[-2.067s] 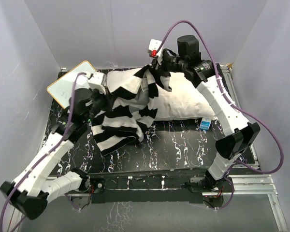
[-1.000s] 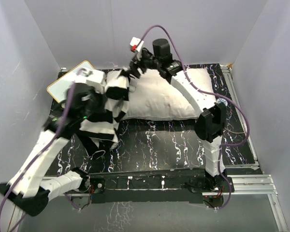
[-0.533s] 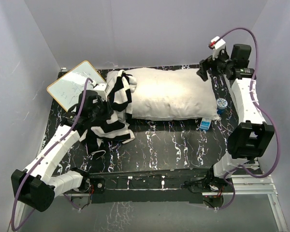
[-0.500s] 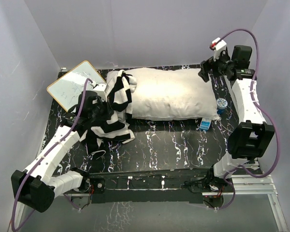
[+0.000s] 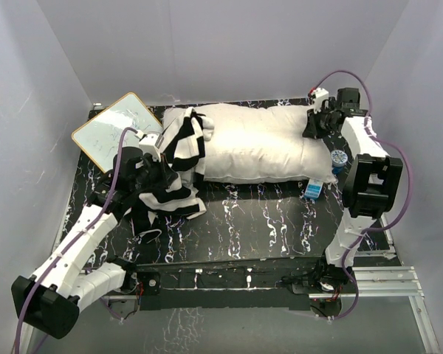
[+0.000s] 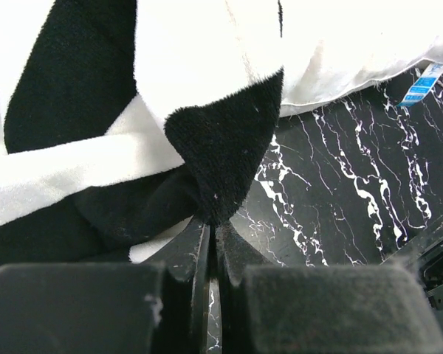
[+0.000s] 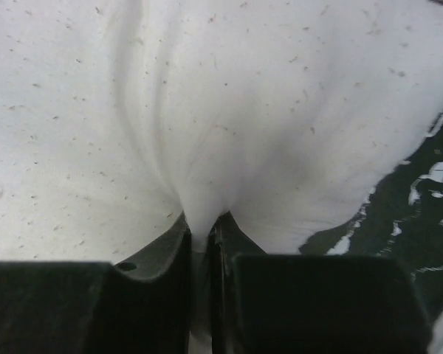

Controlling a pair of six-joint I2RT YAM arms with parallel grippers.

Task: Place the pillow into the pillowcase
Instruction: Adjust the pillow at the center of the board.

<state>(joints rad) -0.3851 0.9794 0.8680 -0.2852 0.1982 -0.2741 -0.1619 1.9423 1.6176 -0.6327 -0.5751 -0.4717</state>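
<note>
Black white-veined table (image 5: 266,221), boxed in by plain pale walls (image 5: 229,51).
Pillow (image 5: 258,144) lies across the far side. Striped pillowcase (image 5: 179,158) is bunched over its left end, blocking that end. Left gripper (image 6: 209,225) is clamped on a pillowcase fold, right gripper (image 7: 203,221) pinches the pillow's right end. Whiteboard (image 5: 107,133) sits far left, a small blue-white packet (image 5: 314,190) by the pillow's near right corner.
</note>
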